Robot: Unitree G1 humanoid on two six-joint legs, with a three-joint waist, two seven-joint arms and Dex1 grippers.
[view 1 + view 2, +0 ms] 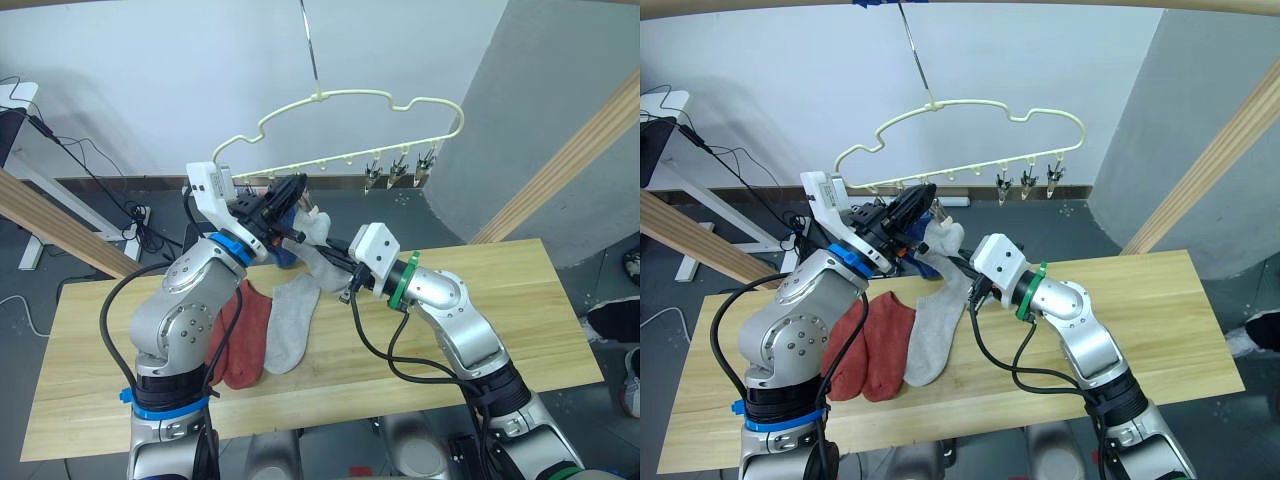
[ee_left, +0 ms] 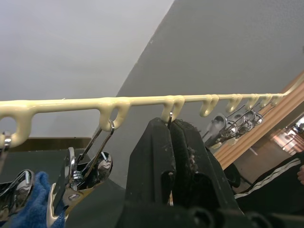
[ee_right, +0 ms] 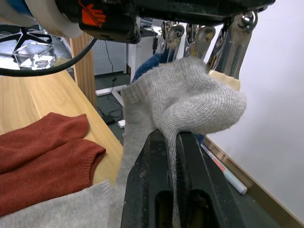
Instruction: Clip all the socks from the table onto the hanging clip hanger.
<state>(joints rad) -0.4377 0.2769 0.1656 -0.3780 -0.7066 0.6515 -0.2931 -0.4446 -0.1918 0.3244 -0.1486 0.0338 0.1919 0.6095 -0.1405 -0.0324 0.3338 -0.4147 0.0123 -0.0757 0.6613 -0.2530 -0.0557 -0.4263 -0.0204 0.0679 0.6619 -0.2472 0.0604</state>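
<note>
The pale-yellow clip hanger (image 1: 340, 95) hangs over the table's (image 1: 500, 300) far edge. My left gripper (image 1: 293, 190) is raised to its row of clips and shut on one metal clip (image 2: 169, 118). Just below it my right gripper (image 3: 172, 137) is shut on a light grey sock (image 3: 190, 99), holding its cuff up against the clips. A blue sock (image 1: 285, 255) hangs from a clip beside it. Two rust-red socks (image 1: 240, 335) and another grey sock (image 1: 290, 320) lie flat on the table under my left arm.
Three bare clips (image 1: 400, 165) hang at the hanger's right end. Slanted wooden beams stand at the right (image 1: 560, 160) and left (image 1: 50, 225). Cables run over the floor behind the table. A person's trouser leg (image 2: 280, 175) shows beyond the hanger.
</note>
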